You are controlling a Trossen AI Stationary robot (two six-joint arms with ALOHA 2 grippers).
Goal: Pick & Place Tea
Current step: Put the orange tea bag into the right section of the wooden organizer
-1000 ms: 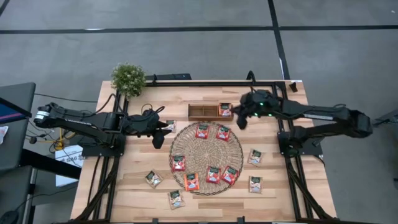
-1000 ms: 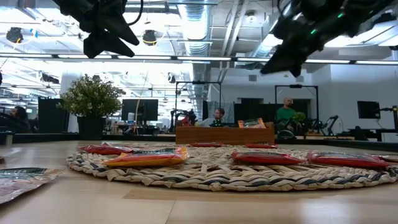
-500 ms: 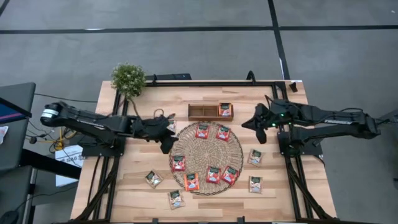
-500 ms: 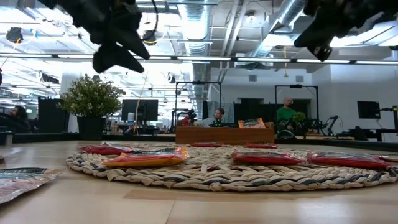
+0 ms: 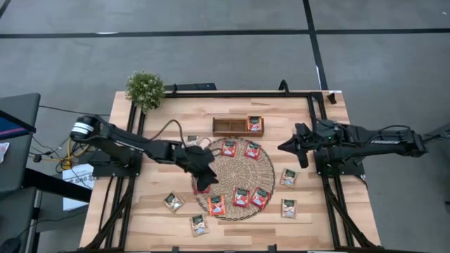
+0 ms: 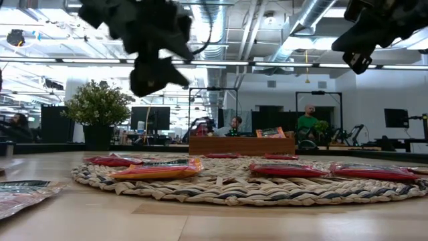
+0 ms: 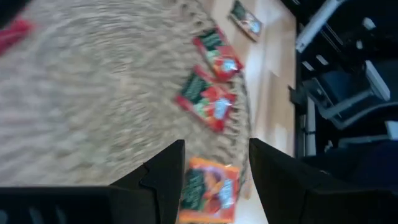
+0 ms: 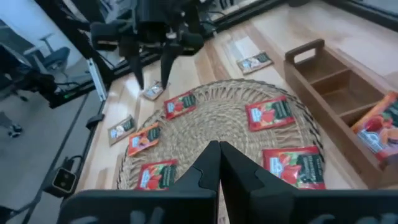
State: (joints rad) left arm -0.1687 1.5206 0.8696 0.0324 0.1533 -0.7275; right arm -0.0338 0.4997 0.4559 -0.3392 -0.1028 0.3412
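- Tea: six red-orange sachets (image 5: 241, 197) lie flat on the round woven mat (image 5: 264, 169), two near its 12 o'clock edge and four along the arc from 9 to 5 o'clock.
- One further red-orange sachet (image 5: 255, 124) sits in the right-hand compartment of the wooden tray (image 5: 228, 126), which stands just beyond the mat at 12 o'clock.
- Whitish, green-printed sachets (image 5: 288, 177) lie on the bare surface (image 5: 337, 218): two at the mat's 3 to 4 o'clock side, two at its 7 to 8 o'clock side, and one at 10 o'clock.
- Left hand (image 5: 204, 169): raised above the mat's 9 o'clock edge, fingers (image 7: 165, 171) parted and grasping nothing; its wrist view shows an orange sachet (image 7: 211, 190) on the mat between them.
- Right hand (image 5: 290, 146): raised off the surface at the mat's 2 to 3 o'clock side, fingers (image 8: 205, 165) pressed together and empty, pointing toward the mat.
- Potted plant (image 5: 145, 89): at the surface's far left corner.
- Low view: people sit at desks in the room beyond.
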